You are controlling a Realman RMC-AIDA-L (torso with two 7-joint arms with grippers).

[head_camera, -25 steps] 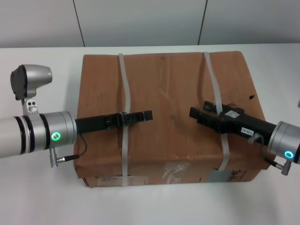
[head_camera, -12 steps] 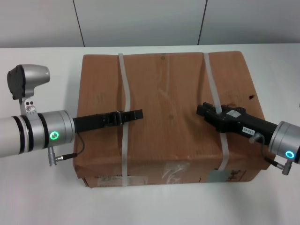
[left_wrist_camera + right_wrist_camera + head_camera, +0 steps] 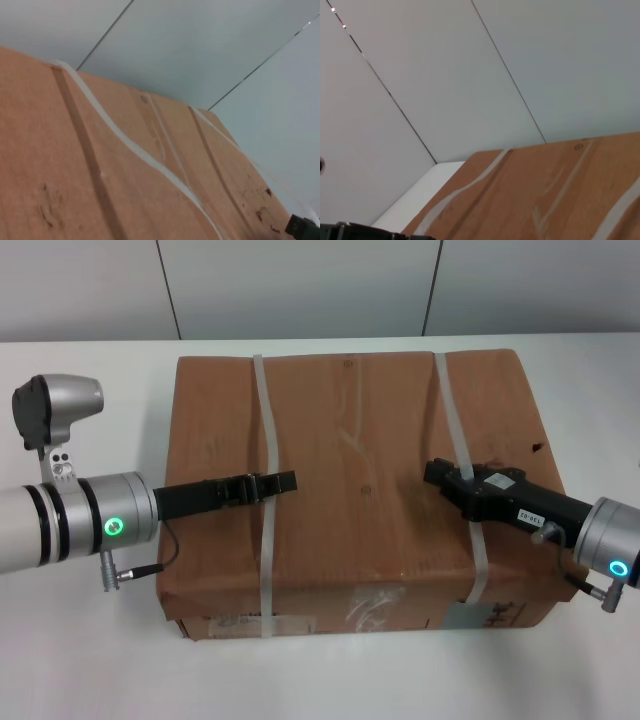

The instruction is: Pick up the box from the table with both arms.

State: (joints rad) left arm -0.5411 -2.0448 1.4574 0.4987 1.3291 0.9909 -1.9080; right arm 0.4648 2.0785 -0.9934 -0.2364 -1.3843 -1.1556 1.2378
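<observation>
Here the box [image 3: 355, 490] is the landmark: a large brown cardboard carton resting flat on the white table [image 3: 90, 670], its top face turned up to the head camera. Two pale straps cross that top from the far edge to the near edge, the left strap [image 3: 266, 500] and the right strap [image 3: 462, 470], and a grey sticker [image 3: 462, 617] sits on the near side face at the foot of the right strap.

The left gripper [image 3: 285, 481] reaches in over the box's left edge and lies low across the top, its tip just past the left strap. Seen edge-on from above, its black fingers look pressed together into one thin bar, closing on the left strap.

The right gripper [image 3: 436, 474] reaches in over the box's right near corner, its black body with a white label lying over the right strap and its tip pointing toward the middle of the top. It is nearly pressed together, not spread.

In the left wrist view the box top [image 3: 125, 190] fills the lower part, with a strap curving across it.
</observation>
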